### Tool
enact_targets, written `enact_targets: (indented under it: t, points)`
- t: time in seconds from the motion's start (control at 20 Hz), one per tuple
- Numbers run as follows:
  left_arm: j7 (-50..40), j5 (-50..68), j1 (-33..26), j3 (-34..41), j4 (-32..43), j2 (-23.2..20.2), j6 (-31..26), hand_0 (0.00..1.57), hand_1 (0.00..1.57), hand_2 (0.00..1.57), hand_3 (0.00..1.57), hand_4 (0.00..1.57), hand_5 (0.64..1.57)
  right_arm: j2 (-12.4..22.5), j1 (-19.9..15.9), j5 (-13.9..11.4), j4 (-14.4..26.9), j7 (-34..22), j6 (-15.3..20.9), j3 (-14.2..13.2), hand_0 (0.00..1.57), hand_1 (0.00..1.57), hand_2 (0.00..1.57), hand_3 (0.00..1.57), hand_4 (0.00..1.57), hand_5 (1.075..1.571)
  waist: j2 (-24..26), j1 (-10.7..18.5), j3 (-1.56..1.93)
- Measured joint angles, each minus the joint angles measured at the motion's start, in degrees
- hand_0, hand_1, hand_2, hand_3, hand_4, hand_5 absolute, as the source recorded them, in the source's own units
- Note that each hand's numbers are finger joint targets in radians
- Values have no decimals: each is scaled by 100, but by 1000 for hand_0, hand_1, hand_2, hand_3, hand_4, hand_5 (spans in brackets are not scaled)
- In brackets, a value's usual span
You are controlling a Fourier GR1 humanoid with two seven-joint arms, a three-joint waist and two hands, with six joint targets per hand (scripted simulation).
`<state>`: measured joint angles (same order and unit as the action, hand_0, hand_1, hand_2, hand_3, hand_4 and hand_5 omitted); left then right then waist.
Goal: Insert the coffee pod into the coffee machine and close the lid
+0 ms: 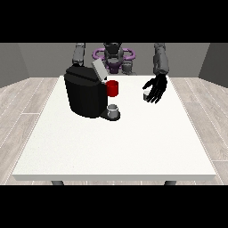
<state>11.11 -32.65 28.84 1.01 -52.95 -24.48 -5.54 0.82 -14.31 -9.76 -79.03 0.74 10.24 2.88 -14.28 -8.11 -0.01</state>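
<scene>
Your hand (156,89) at the view's right, fingers spread, hovers at the pod (146,96), right of the machine (84,95). Likely light, stiff: pinch its sides.

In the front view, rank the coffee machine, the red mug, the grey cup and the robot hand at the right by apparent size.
1. coffee machine
2. robot hand at the view's right
3. red mug, partly hidden
4. grey cup; close to the mug, so unsure
</scene>
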Motion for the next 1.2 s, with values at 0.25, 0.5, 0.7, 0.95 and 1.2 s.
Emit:
enact_targets:
  t: [0.25,0.5,0.7,0.95,1.2]
  points:
    - [158,-525,175,-215,233,-4,386,924,924,1016,845,413,1571,44,-76,87,163,98,-145,-62,0,0,0,0,0,1571,6,-41,0]
    - [141,-1076,214,-550,529,8,469,912,912,1036,891,335,1571,31,-129,131,279,66,-152,-91,0,0,0,0,0,1571,87,-70,5]
    - [155,-1374,257,-694,837,-50,360,789,789,960,845,392,1571,-13,-73,156,322,33,-164,-88,0,0,0,0,0,1571,165,-96,5]
    - [250,-1609,446,-720,1140,-21,315,909,909,1050,956,411,1571,56,-79,15,540,96,-17,-132,0,0,0,0,0,1571,185,-38,7]
    - [499,-1742,540,-633,1420,51,453,1277,1277,1311,1244,496,1571,137,-42,-123,597,-29,42,-152,0,0,0,0,0,1571,312,-9,4]
